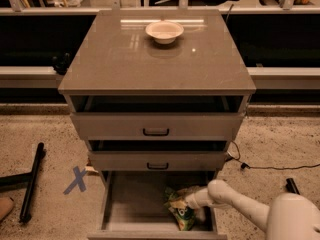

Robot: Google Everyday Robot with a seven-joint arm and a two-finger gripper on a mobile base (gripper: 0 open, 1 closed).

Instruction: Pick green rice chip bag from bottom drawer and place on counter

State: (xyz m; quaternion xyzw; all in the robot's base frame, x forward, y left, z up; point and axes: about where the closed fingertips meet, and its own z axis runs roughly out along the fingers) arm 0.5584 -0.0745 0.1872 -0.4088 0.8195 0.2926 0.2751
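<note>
1 check due: my end effector (190, 202) was at the green rice chip bag (181, 214) in the bottom drawer (132, 201), closure unclear; needed a firm pinch first.

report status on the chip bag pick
Gripper down in bottom drawer, at the green rice chip bag. Bag lies at drawer's right side, not yet lifted. White bowl sits at back of counter.

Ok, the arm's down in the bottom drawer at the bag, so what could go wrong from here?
The end effector is at the green rice chip bag in the bottom drawer. The middle drawer juts out above, so the bag could catch on the way up. The white bowl sits far-middle on the counter, so place the bag nearer the front.
</note>
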